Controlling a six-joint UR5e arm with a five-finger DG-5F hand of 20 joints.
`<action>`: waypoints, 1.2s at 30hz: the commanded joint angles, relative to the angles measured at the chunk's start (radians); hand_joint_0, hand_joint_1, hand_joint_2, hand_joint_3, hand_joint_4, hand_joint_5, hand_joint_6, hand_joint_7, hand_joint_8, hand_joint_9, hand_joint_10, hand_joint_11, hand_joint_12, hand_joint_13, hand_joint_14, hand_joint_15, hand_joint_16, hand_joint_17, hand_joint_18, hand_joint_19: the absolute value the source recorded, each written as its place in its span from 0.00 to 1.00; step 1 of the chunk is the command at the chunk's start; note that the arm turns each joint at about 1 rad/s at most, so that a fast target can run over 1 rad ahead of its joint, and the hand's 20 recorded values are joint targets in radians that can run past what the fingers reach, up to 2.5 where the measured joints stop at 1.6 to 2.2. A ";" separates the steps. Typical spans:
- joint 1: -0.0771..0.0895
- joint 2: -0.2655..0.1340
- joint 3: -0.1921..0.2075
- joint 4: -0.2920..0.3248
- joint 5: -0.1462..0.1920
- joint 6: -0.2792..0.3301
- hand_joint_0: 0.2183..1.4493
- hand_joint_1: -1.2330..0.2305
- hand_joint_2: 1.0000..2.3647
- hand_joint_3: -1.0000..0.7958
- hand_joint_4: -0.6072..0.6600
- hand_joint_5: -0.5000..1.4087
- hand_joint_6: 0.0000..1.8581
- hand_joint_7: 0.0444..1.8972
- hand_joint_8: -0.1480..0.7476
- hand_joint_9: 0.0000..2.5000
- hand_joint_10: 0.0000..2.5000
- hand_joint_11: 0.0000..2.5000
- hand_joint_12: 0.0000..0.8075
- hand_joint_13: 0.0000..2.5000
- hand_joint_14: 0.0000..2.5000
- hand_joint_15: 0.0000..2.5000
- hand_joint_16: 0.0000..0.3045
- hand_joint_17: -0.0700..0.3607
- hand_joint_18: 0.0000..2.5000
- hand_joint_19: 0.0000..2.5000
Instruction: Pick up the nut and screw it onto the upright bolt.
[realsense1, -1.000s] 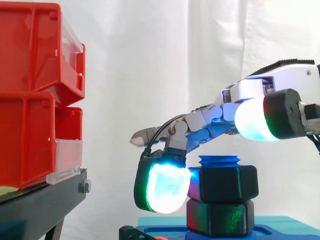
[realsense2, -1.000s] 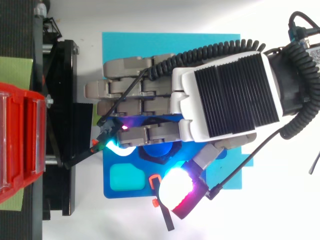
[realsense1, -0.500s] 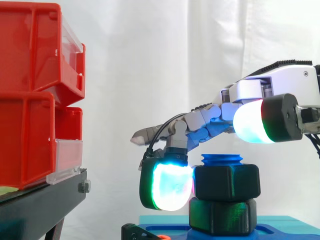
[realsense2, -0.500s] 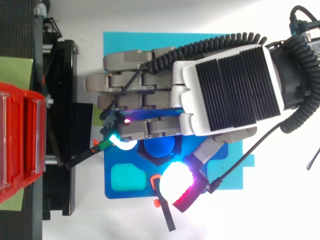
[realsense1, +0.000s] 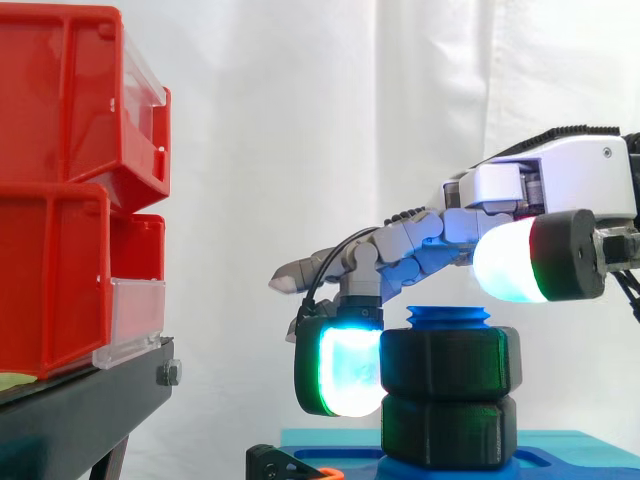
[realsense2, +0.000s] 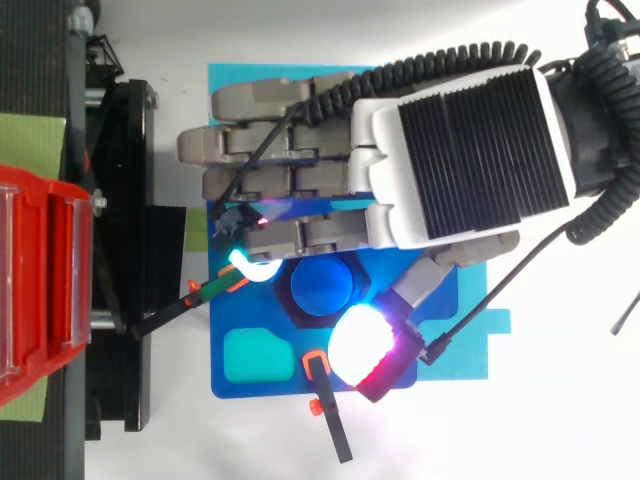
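Black hexagonal plastic nut (realsense1: 450, 362) sits threaded on the upright blue plastic bolt (realsense1: 448, 317) in the side view, with the bolt's top showing just above it at 12 o'clock. Directly below, at 6 o'clock, a second black hexagonal nut (realsense1: 448, 432) touches it. The hand (realsense1: 560, 175) reaches in from 3 o'clock. A finger is bent downward and its cyan-white glowing pad (realsense1: 345, 372) presses the nut's side at 9 o'clock. The thumb's glowing pad (realsense1: 515, 268) hangs above the nut at about 1 o'clock, apart from it, and the other fingers stretch straight out. The hand is therefore loosely spread and pinches nothing. Stacked red plastic bins (realsense1: 60, 170) on a black metal stand (realsense1: 80, 415) stand well apart at 9 o'clock.

From the top view, the hand covers the area at 12 o'clock of the bolt's round blue top. The bent finger's pad (realsense2: 250, 268) lies at 9 o'clock of the bolt and the thumb pad (realsense2: 362, 345) at 5 o'clock. A dark blue fixture plate (realsense2: 255, 392) carries the bolt.
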 joint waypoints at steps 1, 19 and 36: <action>-0.003 0.000 0.000 0.000 -0.002 -0.001 0.23 0.78 0.00 0.28 0.63 0.24 0.28 0.76 0.46 0.19 0.00 0.00 0.39 0.09 0.00 0.00 0.11 0.34 0.00 0.00; -0.034 0.000 0.026 -0.032 -0.037 -0.028 0.24 0.77 0.00 0.28 0.57 0.28 0.29 0.81 0.45 0.33 0.00 0.00 0.32 0.20 0.00 0.00 0.07 0.28 0.03 0.00; -0.051 0.000 0.061 -0.081 -0.046 -0.034 0.23 0.77 0.00 0.28 0.63 0.27 0.27 0.70 0.45 0.47 0.00 0.00 0.26 0.29 0.00 0.00 0.05 0.25 0.14 0.00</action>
